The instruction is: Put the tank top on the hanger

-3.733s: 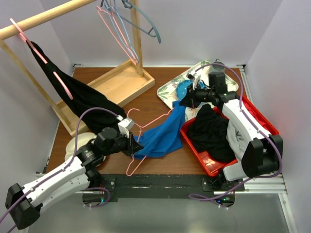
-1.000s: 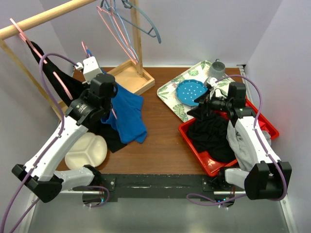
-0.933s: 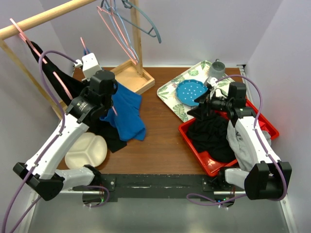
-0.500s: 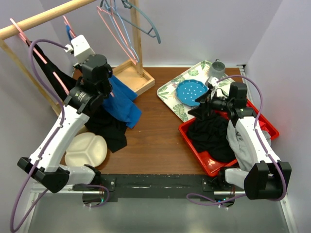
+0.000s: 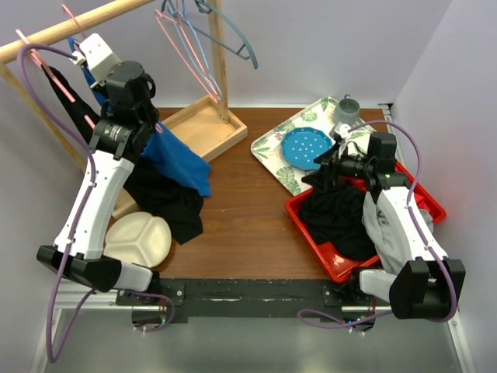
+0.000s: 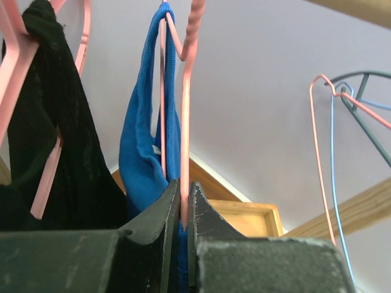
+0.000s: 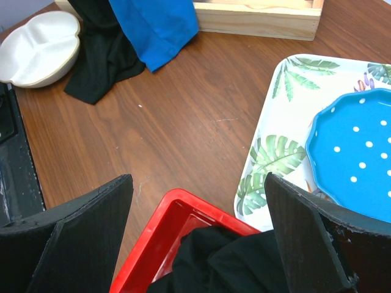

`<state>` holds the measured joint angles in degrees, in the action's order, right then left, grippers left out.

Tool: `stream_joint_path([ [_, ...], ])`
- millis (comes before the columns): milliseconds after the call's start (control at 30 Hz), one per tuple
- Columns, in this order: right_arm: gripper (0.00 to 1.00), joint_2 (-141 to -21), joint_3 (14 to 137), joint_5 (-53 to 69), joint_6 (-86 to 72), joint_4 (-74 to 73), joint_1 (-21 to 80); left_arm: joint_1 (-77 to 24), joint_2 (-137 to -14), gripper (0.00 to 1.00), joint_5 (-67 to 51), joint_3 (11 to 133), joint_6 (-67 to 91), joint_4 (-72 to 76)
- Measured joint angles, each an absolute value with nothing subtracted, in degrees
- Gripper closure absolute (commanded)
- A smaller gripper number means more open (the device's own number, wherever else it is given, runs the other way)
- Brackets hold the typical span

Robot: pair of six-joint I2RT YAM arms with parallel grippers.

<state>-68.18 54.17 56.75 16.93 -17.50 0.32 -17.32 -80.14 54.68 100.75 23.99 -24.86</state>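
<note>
My left gripper (image 5: pixel 79 56) is raised high at the back left, just under the wooden rail (image 5: pixel 46 37). It is shut on the pink wire hanger (image 6: pixel 184 122), whose twisted neck runs up from between the jaws (image 6: pixel 182 186). The royal-blue tank top (image 5: pixel 178 159) hangs from that hanger, one strap (image 6: pixel 143 140) draped over the wire. Its lower end trails down by the wooden base, also seen in the right wrist view as blue cloth (image 7: pixel 156 24). My right gripper (image 7: pixel 197 180) stands open and empty over the corner of the red bin (image 7: pixel 162 235), far from the tank top.
A black garment (image 6: pixel 55 152) on another pink hanger hangs from the rail and pools on the table (image 5: pixel 167 206). Spare hangers (image 5: pixel 194 47) hang beside the upright post. A white divided dish (image 5: pixel 140 241), leaf-print tray (image 5: pixel 273 148) with blue plate (image 5: pixel 303 148), and grey cup (image 5: pixel 347 109) are nearby.
My left arm has lifted the hanger with the tank top up and to the left, from beside the wooden base to the rail. The right arm has moved only a little, and its gripper has opened.
</note>
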Motion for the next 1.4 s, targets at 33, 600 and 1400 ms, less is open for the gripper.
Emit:
stream_joint_path([
  [33,0.07,-68.2,54.2,56.8,17.0,-17.5,0.3,-16.6,-80.4,1.00,54.2,101.1,24.4,-24.9],
  [600,0.07,-68.2,54.0,57.2,17.0,-17.5,-1.6,-9.7,-79.4,0.80,46.1,96.5,32.2,-28.0],
  [1400,0.01,-62.6,60.1,51.3,21.0,-26.7,-4.6,-9.4,-54.3,0.10,19.9,88.7,30.3,-28.4],
])
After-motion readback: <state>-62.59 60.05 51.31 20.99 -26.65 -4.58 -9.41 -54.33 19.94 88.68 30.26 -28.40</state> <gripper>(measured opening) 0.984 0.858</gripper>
